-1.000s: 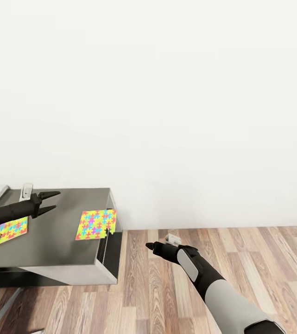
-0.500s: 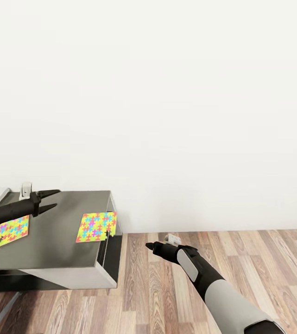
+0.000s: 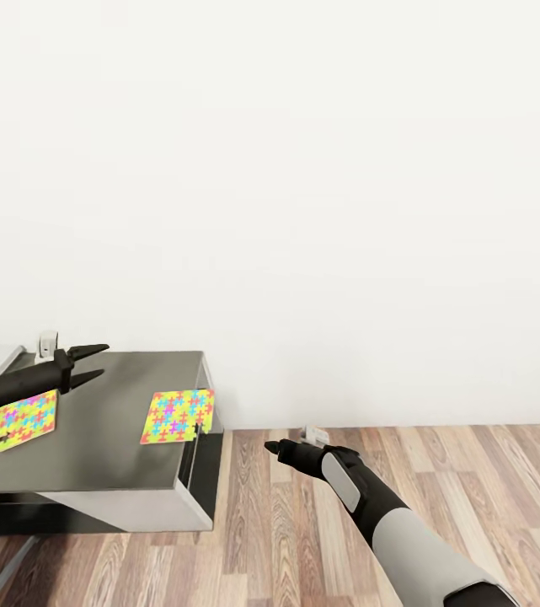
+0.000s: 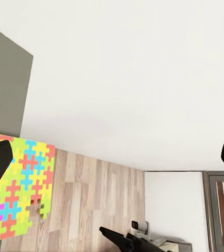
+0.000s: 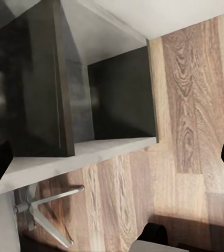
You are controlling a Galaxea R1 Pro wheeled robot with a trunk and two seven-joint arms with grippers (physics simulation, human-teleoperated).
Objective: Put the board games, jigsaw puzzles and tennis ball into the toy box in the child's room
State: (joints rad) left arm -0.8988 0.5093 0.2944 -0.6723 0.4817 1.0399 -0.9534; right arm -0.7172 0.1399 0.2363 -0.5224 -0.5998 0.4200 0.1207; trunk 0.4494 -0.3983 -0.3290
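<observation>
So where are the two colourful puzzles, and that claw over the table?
Puzzle near the table's edge (image 3: 177, 416), head view, middle of the sheet.
Puzzle under the arm (image 3: 24, 419), head view, middle of its visible part.
Left gripper (image 3: 99, 361), head view, midway between its fingertips.

We see the right arm (image 3: 404, 527) clad in light grey shells joined by black segments, with a pale grey oval panel on its black wrist. Both the left gripper (image 3: 93, 361) and the right gripper (image 3: 271, 445) carry slim, tapering black fingers.
</observation>
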